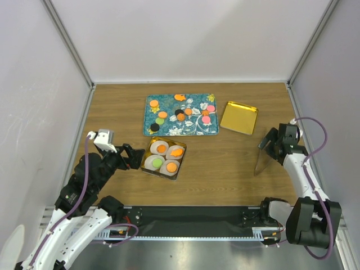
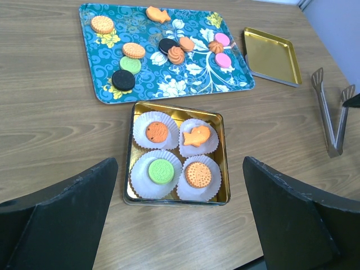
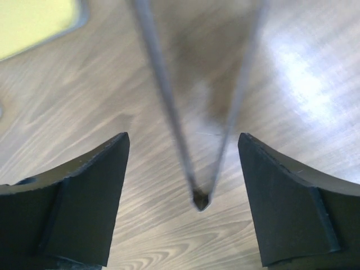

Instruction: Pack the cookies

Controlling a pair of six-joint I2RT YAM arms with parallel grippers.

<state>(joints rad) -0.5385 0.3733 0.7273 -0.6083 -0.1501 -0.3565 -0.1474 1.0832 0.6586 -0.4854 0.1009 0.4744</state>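
4 cookies (image 2: 198,174) in gold tin (image 2: 175,110); left end effector (image 1: 134,157) released, right end effector (image 3: 183,138) released astride tongs (image 3: 201,199)

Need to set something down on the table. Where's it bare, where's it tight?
Biggest free patch: the table between the gold box and the tongs, nearer than the gold lid. Also bare: the strip left of the teal tray. Crowded: the tray, scattered with cookies, and the box, all four paper cups filled.

teal tray (image 1: 194,130) | gold lid (image 1: 239,117) — beside tray | tongs (image 2: 335,143) — near lid
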